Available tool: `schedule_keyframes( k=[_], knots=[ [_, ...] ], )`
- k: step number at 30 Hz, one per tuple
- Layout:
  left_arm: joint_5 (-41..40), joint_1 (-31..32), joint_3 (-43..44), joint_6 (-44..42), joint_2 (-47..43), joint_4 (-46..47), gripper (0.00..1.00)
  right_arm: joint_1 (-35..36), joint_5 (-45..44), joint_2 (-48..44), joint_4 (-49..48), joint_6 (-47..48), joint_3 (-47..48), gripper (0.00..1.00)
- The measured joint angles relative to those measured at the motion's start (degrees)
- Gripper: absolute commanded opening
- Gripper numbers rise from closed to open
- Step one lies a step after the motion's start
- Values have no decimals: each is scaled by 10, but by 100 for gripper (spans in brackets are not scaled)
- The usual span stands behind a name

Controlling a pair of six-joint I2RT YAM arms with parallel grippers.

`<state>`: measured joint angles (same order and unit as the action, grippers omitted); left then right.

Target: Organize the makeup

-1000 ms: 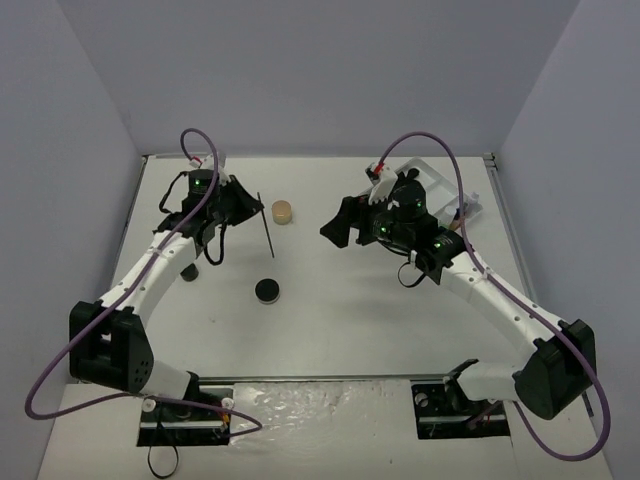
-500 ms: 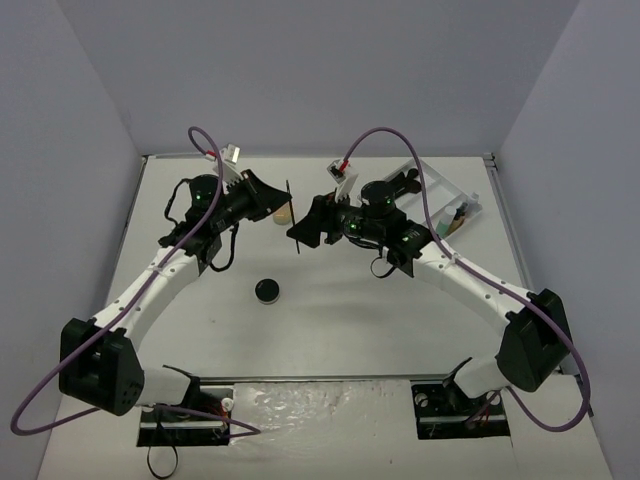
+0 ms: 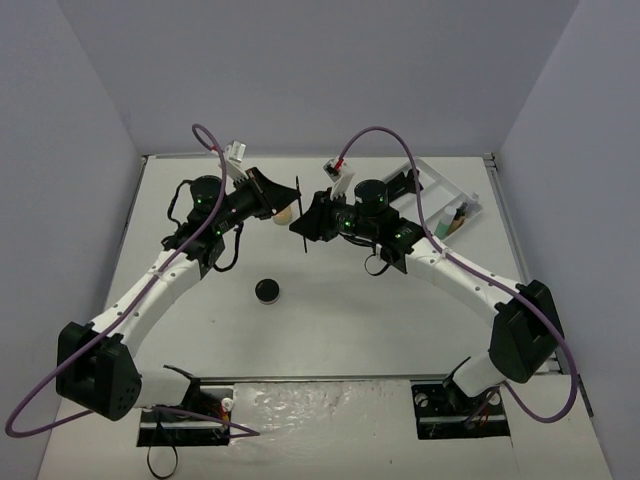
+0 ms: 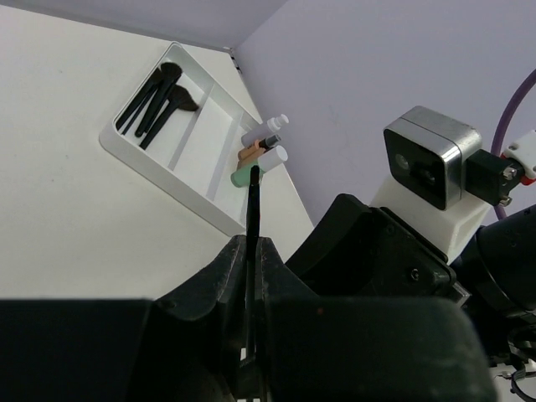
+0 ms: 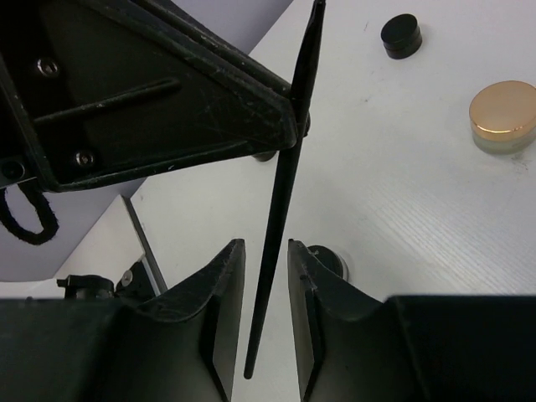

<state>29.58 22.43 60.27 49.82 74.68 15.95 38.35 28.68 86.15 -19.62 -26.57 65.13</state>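
The left gripper (image 4: 251, 244) is pinching the thin, stiff, light, likely slippery brush (image 5: 286, 176) in mid-air over the table (image 3: 350, 320), and the right gripper (image 5: 265, 247) is straddling its free shaft, jaws slightly apart and not touching it, at what looks the sensible place to grasp.

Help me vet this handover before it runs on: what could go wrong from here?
The right gripper only flanks the thin black stick, with gaps visible; if the left gripper lets go early, it likely drops. The stick crosses the right fingers at a slant, so closing may twist it.
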Motion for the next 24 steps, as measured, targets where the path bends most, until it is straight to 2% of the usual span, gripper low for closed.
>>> schedule_keyframes(
  k=[1, 3, 5, 7, 11, 13, 18, 24],
  knots=[
    [0, 0, 0, -2, 0, -1, 2, 0, -7, 0, 2, 1, 0, 1],
    [0, 0, 0, -6, 0, -3, 12, 0, -23, -2, 9, 3, 0, 0],
    [-1, 0, 0, -16, 0, -6, 27, 0, -37, -5, 18, 7, 0, 0],
    [-3, 1, 0, -29, 0, -15, 48, 1, -52, -9, 26, 11, 0, 0],
    [-22, 1, 0, -65, -1, -60, 77, -2, -91, -15, 42, 13, 1, 0],
    [-45, 1, 1, -88, -4, -88, 89, -9, -113, -16, 51, 11, 2, 0],
    [-151, 0, 4, -145, -40, -206, 96, -62, -189, -10, 84, -23, 8, 0],
    [-291, -3, 15, -211, -94, -335, 97, -163, -298, 57, 112, -86, 47, 0]
  ],
)
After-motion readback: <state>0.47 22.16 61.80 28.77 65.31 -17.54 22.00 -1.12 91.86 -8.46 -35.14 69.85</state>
